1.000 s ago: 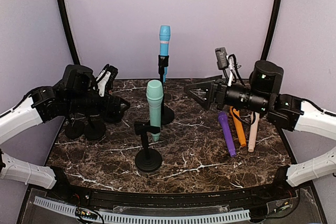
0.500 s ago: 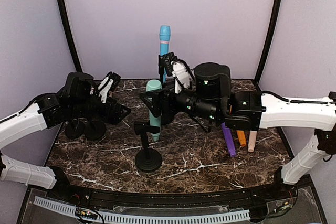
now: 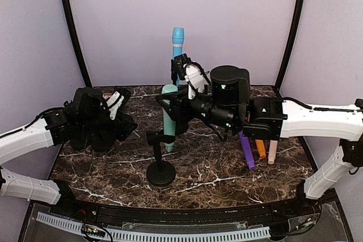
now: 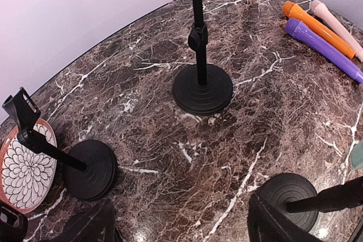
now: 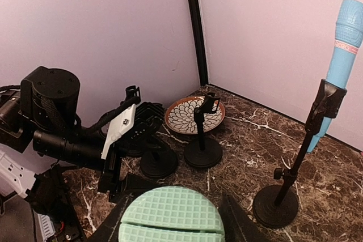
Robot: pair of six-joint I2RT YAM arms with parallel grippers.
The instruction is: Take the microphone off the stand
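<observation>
A green microphone (image 3: 168, 114) stands upright in the clip of the front black stand (image 3: 160, 173). My right gripper (image 3: 169, 101) reaches in from the right and is shut on its upper part. In the right wrist view the green grille head (image 5: 173, 216) fills the space between my two dark fingers (image 5: 241, 222). A blue microphone (image 3: 177, 43) stands in the rear stand (image 3: 180, 124). My left gripper (image 3: 128, 123) hovers low at the left, open, with only bare marble between its fingers (image 4: 272, 225).
Purple (image 3: 245, 148), orange (image 3: 258, 145) and pink (image 3: 273, 150) microphones lie flat on the right of the marble table. Two empty black stands (image 5: 203, 151) and a flower-patterned plate (image 5: 193, 114) sit at the far left, beside my left arm.
My right arm swung in from the right side to the green microphone and its jaws closed on the head. My left arm sank slightly and stayed open.
</observation>
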